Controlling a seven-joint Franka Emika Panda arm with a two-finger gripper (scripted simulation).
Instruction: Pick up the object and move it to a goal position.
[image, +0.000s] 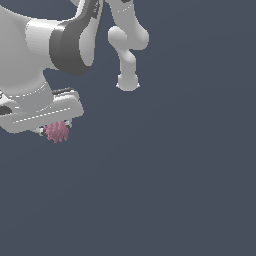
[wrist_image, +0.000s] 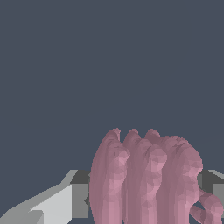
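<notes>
At the exterior view's left, under the arm, I am seeing the hand gripping the pink object between its fingers. I am judging the pickup done; the carry remains, and no goal marker is showing.
</notes>
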